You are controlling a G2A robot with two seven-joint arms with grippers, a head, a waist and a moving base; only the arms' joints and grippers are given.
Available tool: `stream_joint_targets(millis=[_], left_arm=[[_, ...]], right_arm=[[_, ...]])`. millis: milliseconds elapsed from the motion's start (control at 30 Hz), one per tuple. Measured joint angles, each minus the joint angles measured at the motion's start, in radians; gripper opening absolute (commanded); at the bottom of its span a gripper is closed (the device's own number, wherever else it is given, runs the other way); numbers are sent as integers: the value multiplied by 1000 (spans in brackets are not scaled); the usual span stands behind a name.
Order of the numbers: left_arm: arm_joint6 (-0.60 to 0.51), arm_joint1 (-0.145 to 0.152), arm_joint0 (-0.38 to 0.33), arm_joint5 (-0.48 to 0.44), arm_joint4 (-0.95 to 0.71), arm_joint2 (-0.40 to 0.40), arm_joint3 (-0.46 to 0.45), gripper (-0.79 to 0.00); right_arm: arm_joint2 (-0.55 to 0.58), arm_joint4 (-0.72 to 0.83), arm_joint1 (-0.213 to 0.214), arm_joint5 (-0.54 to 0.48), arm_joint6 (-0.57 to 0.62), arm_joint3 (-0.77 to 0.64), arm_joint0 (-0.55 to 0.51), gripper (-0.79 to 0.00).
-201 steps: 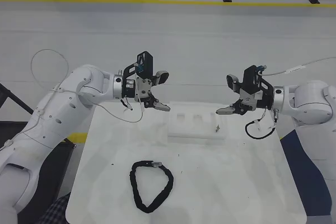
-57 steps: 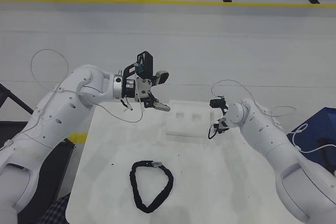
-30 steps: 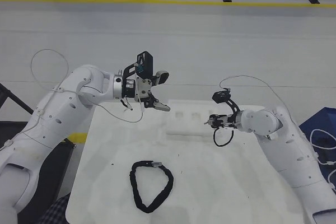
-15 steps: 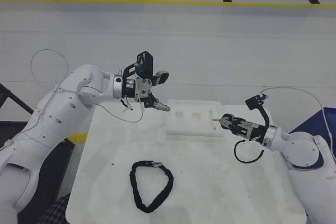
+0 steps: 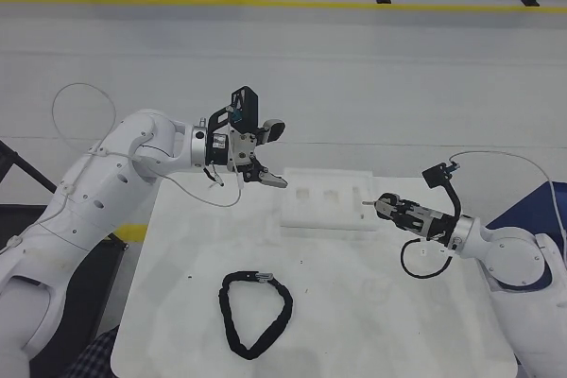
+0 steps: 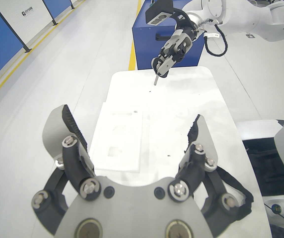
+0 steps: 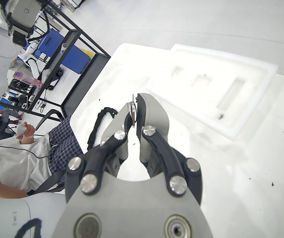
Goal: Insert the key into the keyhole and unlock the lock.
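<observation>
One key (image 6: pixel 155 80) in down-tilted right hand (image 5: pixel 384 205)

**Metal, rubber, foam and cloth on show**

The key (image 6: pixel 156 79) gleams: thin, bright metal. The left gripper (image 6: pixel 132 125) shows matt grey metal fingers (image 6: pixel 53 127) with black ridged pads (image 6: pixel 73 126). The foam tray (image 5: pixel 326 223) is white and matt. The table (image 5: pixel 387 312) looks smooth and faintly glossy. The chain lock (image 5: pixel 226 310) wears a black, wrinkled cloth sleeve.

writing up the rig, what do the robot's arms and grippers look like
The left arm and right arm are glossy white rounded shells. The left gripper and right gripper have black linkages and silver-grey fingers with black ribbed pads. A black camera box rides each wrist. A looped black cable hangs off the right wrist.
</observation>
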Motion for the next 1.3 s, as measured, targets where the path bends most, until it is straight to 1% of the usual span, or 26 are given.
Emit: stream_joint_targets(millis=[100,167,267,400,567,733,867,1033,1300], left_arm=[[-2,0,2,4,4,-1,-2,0],[-4,1,20,25,26,-7,-9,0],[8,6,55,13,49,-20,1,0],[-20,12,94,49,170,-27,-9,0],[16,21,166,-1,267,-28,-11,0],[32,29,209,0,337,-8,-3,0],[40,34,215,0,360,28,6,0],[46,42,201,0,367,93,14,0],[55,54,148,0,376,257,18,0]], right_arm=[[0,0,0,0,0,0,0,-785],[0,0,0,0,0,0,0,-785],[0,0,0,0,0,0,0,-785],[0,0,0,0,0,0,0,-785],[0,0,0,0,0,0,0,-785],[0,0,0,0,0,0,0,-785],[0,0,0,0,0,0,0,-785],[0,0,0,0,0,0,0,-785],[0,0,0,0,0,0,0,-785]])
